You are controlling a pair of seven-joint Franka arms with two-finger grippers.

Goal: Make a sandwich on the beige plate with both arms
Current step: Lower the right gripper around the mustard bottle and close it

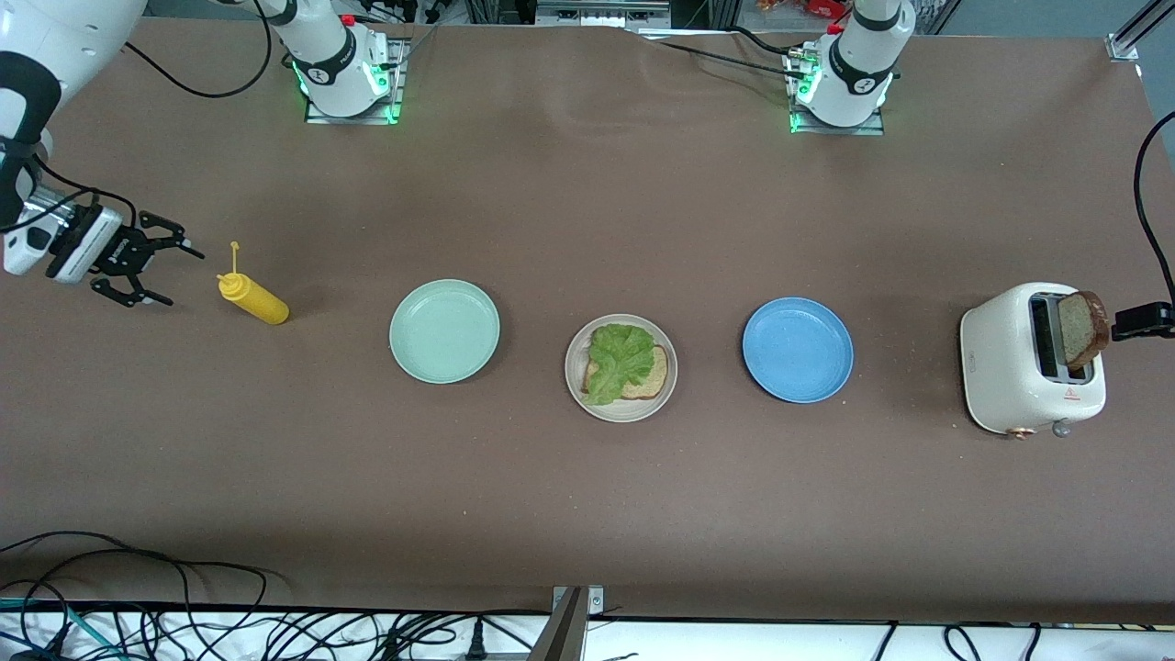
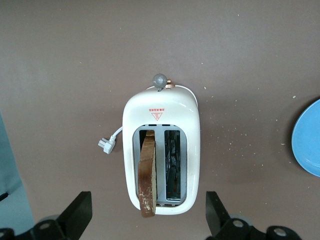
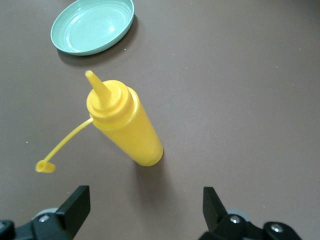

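from the front i see the beige plate (image 1: 621, 367) mid-bench, between the mint-green plate (image 1: 444, 330) and the blue plate (image 1: 797, 349), carrying a bread slice (image 1: 648, 375) with a lettuce leaf (image 1: 615, 360) on it. my right hand (image 1: 154, 271) hangs spread beside the yellow squeeze bottle (image 1: 252, 298), at the right arm's end. a second bread slice (image 1: 1083, 328) stands in the toaster (image 1: 1028, 367), with my left hand (image 1: 1143, 319) just beside it. my left wrist view shows the left hand's fingers (image 2: 77, 212) spread wide over the toaster, empty. my right wrist view shows spread fingers (image 3: 76, 206) near the uncapped bottle.
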